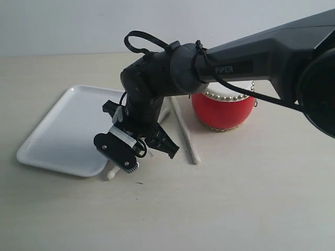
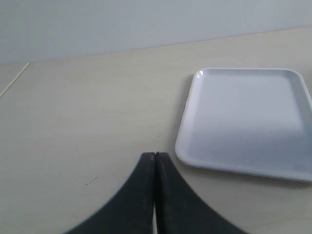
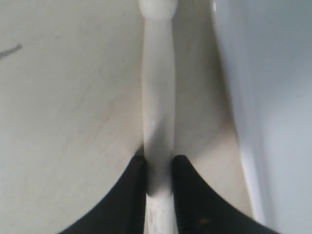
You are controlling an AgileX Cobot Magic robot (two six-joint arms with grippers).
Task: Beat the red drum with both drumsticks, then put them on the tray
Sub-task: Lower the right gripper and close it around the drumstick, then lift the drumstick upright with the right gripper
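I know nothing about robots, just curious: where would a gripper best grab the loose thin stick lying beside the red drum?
Probably mid-shaft on the loose drumstick, from straight above, jaws across its width. It lies flat on the table, thin and round, so only its long sides can be pinched, and its middle clears the red drum. The right gripper pinches the other drumstick likewise.

A drumstick [image 3: 158, 92] is being pinched between the right gripper's [image 3: 158, 165] dark fingers [image 3: 134, 195], its rounded tip pointing beyond them, the tray [image 3: 273, 97] lying just beside.

Pale table [image 1: 251, 209] — white tray [image 1: 57, 130], red drum [image 1: 220, 112], loose drumstick [image 1: 186, 133]
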